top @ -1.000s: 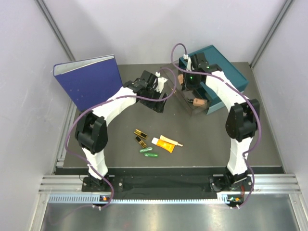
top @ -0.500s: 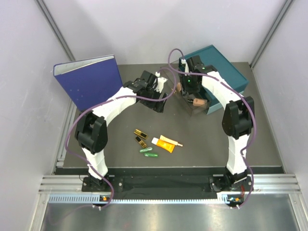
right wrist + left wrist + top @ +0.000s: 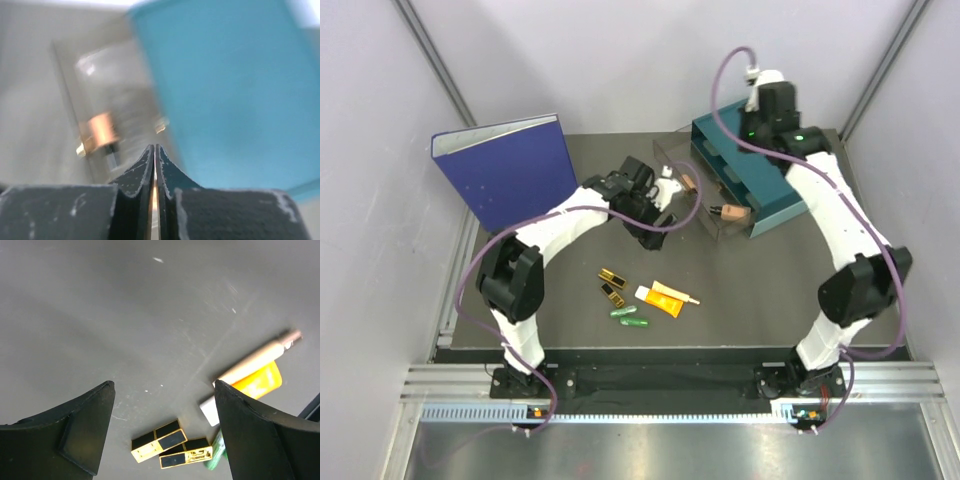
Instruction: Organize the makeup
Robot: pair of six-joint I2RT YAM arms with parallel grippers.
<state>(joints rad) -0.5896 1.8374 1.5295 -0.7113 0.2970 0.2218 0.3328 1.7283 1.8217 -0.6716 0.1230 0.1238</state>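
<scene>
Two gold-and-black cases [image 3: 611, 275] lie side by side, well apart from table [image 3: 770, 290] edges.

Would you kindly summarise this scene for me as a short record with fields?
left gripper: open, empty, over the table
right gripper: shut, above the teal drawer box
loose on table: two gold-and-black cases, two green capsules, yellow-orange tube
in clear drawer: a beige bottle
also present: blue binder, standing at rear left
</scene>
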